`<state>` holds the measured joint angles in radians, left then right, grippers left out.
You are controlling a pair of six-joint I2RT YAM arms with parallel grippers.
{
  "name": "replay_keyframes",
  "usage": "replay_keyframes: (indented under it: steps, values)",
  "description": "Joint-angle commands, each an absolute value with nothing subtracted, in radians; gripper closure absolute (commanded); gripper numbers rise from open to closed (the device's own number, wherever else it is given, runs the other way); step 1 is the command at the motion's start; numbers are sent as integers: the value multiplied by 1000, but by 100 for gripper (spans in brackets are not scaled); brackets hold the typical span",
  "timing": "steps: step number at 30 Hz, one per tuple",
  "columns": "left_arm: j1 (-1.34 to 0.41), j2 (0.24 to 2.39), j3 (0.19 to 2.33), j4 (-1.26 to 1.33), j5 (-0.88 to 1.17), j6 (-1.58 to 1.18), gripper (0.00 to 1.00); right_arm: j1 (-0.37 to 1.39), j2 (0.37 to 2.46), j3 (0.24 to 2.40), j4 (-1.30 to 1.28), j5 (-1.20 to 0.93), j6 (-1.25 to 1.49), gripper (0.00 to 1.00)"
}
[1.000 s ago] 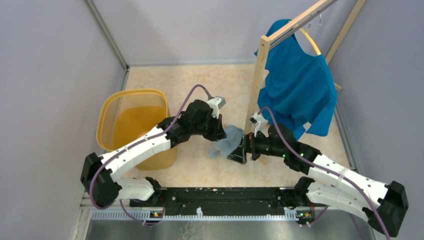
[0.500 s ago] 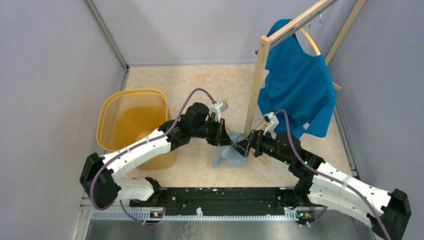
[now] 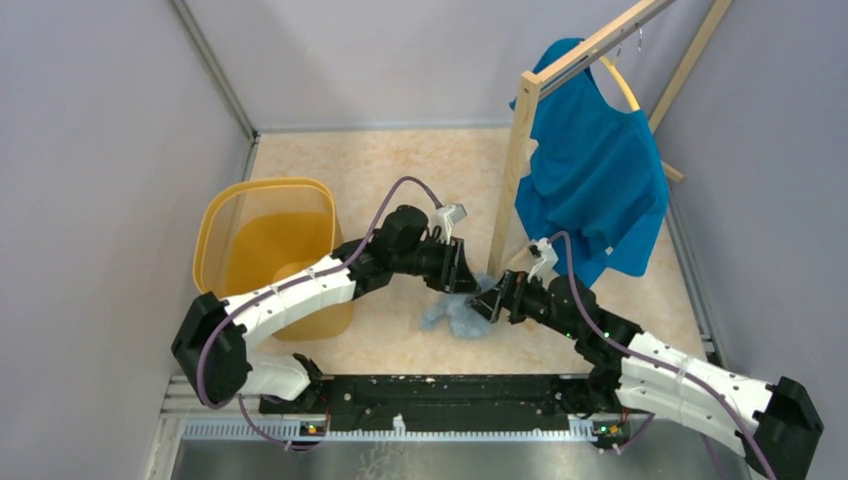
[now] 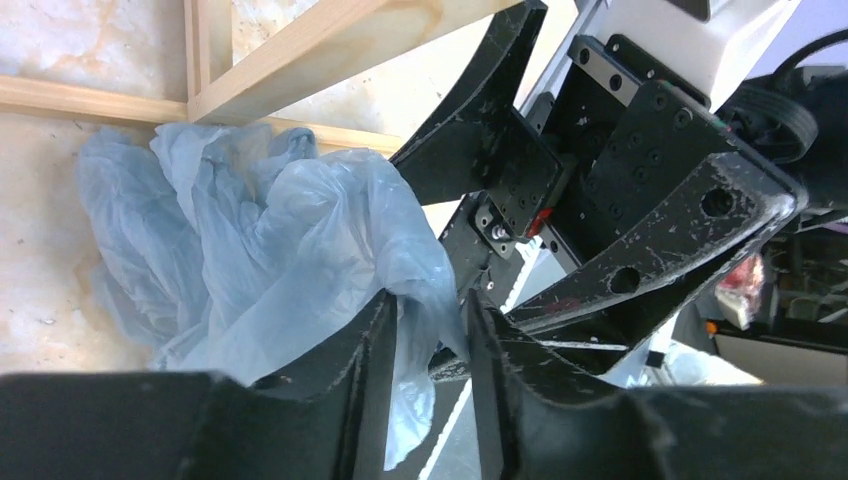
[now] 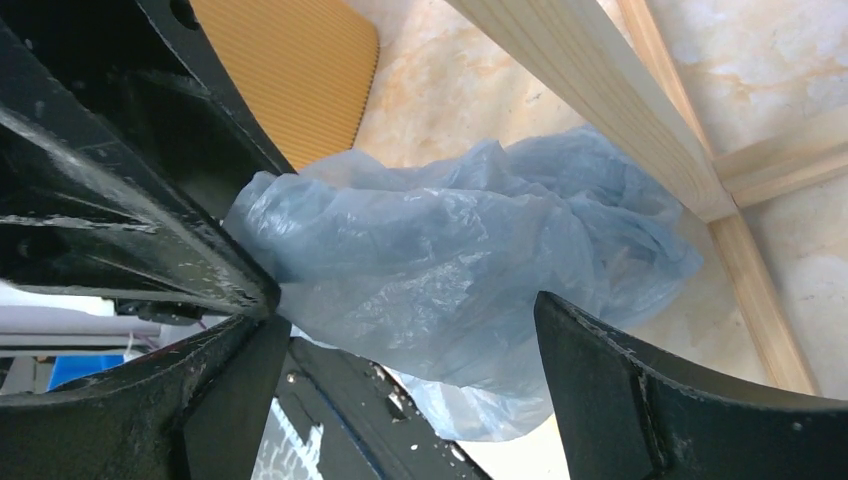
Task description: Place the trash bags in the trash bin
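Trash bag (image 3: 455, 312) lies crumpled on the floor by the wooden rack (image 3: 512, 170) post, not in the yellow bin (image 3: 212, 228). Left gripper (image 4: 432, 340) narrowly apart, film in the gap. Right gripper (image 5: 408, 305) spread wide around the bag. Carry and drop remain.

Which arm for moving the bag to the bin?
Left, likely: trash bag film sits between the left tool's narrowly parted fingers, and the trash bin is on its side. Right tool gapes wide, farther away.
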<state>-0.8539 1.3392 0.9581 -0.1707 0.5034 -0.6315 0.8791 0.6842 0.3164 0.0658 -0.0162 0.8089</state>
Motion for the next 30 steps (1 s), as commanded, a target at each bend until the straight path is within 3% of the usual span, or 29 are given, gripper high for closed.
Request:
replay_keyframes:
  steps: [1, 5, 8, 15, 19, 30]
  values:
    - [-868, 1335, 972, -154, 531, -606, 48, 886, 654, 301, 71, 107, 838, 10]
    - [-868, 1293, 1006, -291, 425, -534, 15, 885, 624, 262, 31, 169, 880, 15]
    - [-868, 1234, 979, -348, 361, -503, 2, 886, 586, 245, 4, 186, 880, 17]
    - [-868, 1104, 863, -444, 316, -513, 2, 885, 498, 248, -116, 238, 864, 19]
    - [-871, 1064, 784, -437, 327, -526, 7, 885, 488, 267, -169, 233, 848, 19]
    - [-894, 1181, 690, -282, 314, -611, 19, 885, 447, 352, -283, 170, 768, 14]
